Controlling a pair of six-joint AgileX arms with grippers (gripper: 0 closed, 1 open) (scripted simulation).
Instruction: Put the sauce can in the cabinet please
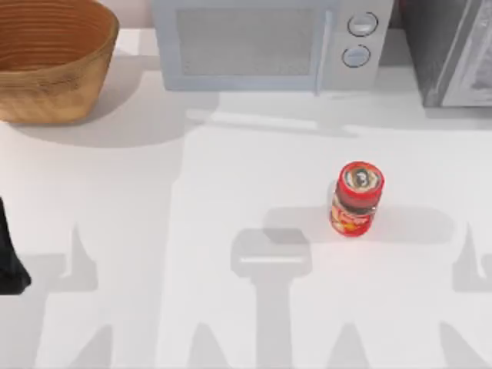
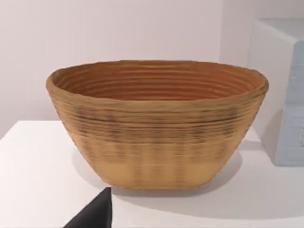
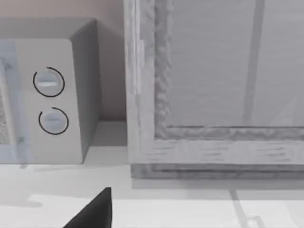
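Observation:
The sauce can (image 1: pixel 355 198) stands upright on the white table, right of centre; it is red with a silver-grey top. The cabinet (image 1: pixel 450 50) is the dark grey speckled box at the back right corner. Its pale framed door panel (image 3: pixel 213 85) faces the right wrist camera. My left arm (image 1: pixel 9 254) is parked at the table's left edge, far from the can, and a dark part of my left gripper (image 2: pixel 92 213) shows in front of the basket. A dark part of my right gripper (image 3: pixel 92 211) shows low before the cabinet. Nothing touches the can.
A woven basket (image 1: pixel 50 58) sits at the back left, also seen close up as the basket (image 2: pixel 156 123). A pale microwave (image 1: pixel 265 42) with two round knobs (image 3: pixel 50 99) stands at the back centre, beside the cabinet. Open table lies around the can.

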